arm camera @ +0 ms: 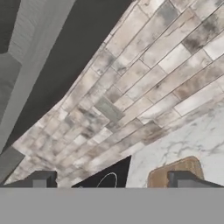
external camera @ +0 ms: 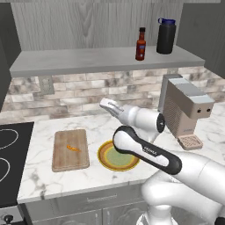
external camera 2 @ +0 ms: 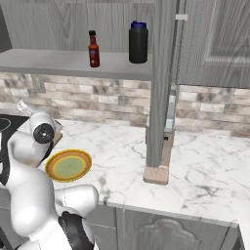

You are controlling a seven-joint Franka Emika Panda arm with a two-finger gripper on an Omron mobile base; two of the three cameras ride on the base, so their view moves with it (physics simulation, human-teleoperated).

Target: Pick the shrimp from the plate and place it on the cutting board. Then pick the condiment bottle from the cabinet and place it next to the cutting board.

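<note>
Your end effector (external camera: 107, 105) hangs in the air above the tabletop (external camera: 39, 176), to the right of the cutting board (external camera: 70, 150) and well out from the brick wall, and its fingers are spread as wide as they go with nothing between them. It touches nothing. In the hand view the two dark fingertips (arm camera: 40, 179) stand far apart at the bottom, looking at the brick backsplash (arm camera: 144, 65), a corner of the board and a bit of the black stove (arm camera: 111, 177).

You can see the shrimp (external camera: 73, 148) lying on the cutting board, near its middle. The plate (external camera: 117, 157) sits just to the right of the board, partly hidden by your arm in the left base view.

The condiment bottle (external camera: 140, 44) stands upright on the cabinet (external camera: 66, 59) shelf, well above and to the right of your end effector. The larger black bottle (external camera: 166, 36) with a blue lid stands near it on the right. A grey appliance (external camera: 184, 110) sits on the tabletop below them
</note>
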